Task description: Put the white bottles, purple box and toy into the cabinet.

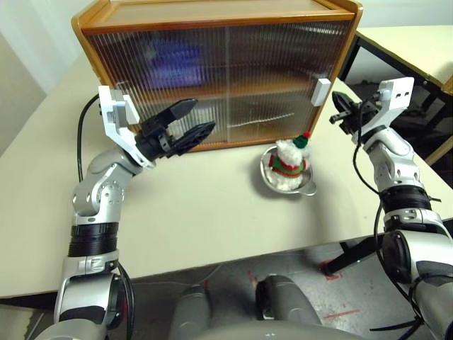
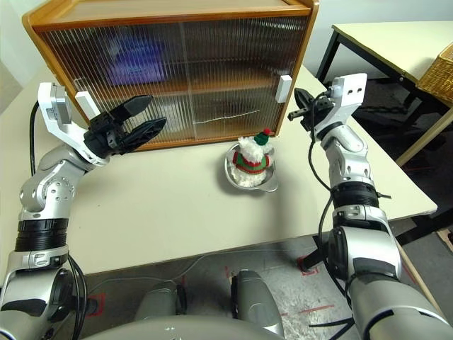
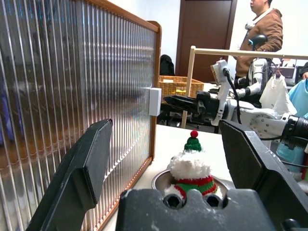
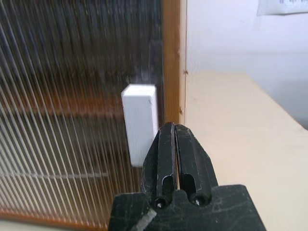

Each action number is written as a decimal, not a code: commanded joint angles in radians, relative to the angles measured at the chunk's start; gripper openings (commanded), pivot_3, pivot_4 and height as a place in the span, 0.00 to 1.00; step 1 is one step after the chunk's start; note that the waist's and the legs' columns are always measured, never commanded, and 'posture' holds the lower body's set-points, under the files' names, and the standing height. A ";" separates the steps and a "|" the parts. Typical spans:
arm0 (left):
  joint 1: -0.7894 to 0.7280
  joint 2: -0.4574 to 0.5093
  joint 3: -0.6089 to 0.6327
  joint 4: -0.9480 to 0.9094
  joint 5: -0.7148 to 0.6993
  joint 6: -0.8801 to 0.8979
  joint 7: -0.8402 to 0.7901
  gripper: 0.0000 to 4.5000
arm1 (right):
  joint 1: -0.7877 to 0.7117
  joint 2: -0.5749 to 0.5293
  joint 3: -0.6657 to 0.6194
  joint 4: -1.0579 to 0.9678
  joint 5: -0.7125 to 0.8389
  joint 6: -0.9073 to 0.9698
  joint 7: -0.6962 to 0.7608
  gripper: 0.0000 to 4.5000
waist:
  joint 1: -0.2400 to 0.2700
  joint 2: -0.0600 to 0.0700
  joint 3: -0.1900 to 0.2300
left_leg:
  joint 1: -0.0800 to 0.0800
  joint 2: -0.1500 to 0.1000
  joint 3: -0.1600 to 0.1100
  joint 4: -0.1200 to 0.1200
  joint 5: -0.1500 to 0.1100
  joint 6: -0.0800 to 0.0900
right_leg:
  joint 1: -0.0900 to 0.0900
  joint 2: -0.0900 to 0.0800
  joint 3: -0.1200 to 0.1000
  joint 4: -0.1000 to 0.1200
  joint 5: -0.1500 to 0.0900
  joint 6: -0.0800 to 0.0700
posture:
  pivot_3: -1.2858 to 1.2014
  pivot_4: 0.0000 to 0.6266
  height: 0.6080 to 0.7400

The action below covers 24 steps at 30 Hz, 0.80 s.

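Observation:
The cabinet (image 1: 219, 71) stands at the back of the table with both ribbed sliding doors closed. A purple blur behind the upper left door is the purple box (image 1: 170, 53). The white bottles are hidden. In front of the cabinet's right half, the toy (image 1: 289, 157) sits in a steel bowl (image 1: 270, 180). My left gripper (image 1: 203, 115) hovers open and empty before the left door, pointing at the toy (image 3: 192, 166). Just right of the cabinet, my right gripper (image 1: 335, 108) is shut and empty, its tip (image 4: 173, 129) close beside the white handle (image 4: 140, 122).
A second table (image 1: 407, 42) stands to the right across a gap, with a wicker basket (image 2: 439, 71) on it. A person (image 3: 262, 29) stands beyond it. Bare tabletop (image 1: 198, 212) lies in front of the cabinet.

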 commanded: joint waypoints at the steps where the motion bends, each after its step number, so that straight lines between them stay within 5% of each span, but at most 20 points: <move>1: -0.005 -0.002 -0.008 -0.005 0.009 -0.008 0.004 1.00 | -0.021 0.022 0.012 0.020 -0.004 -0.015 0.010 0.01 | 0.001 0.000 0.000 | 0.000 0.000 0.000 0.000 0.000 0.000 | 0.000 0.000 0.000 0.000 0.000 0.000 | 0.51 0.00 1.00; 24: 0.016 -0.006 -0.001 -0.046 -0.003 -0.002 0.038 1.00 | -0.071 0.189 0.105 -0.191 0.057 0.234 0.106 0.01 | 0.006 0.002 0.001 | 0.000 0.001 0.001 -0.001 0.000 0.000 | -0.001 0.000 0.000 0.001 0.000 0.000 | 0.52 0.00 1.00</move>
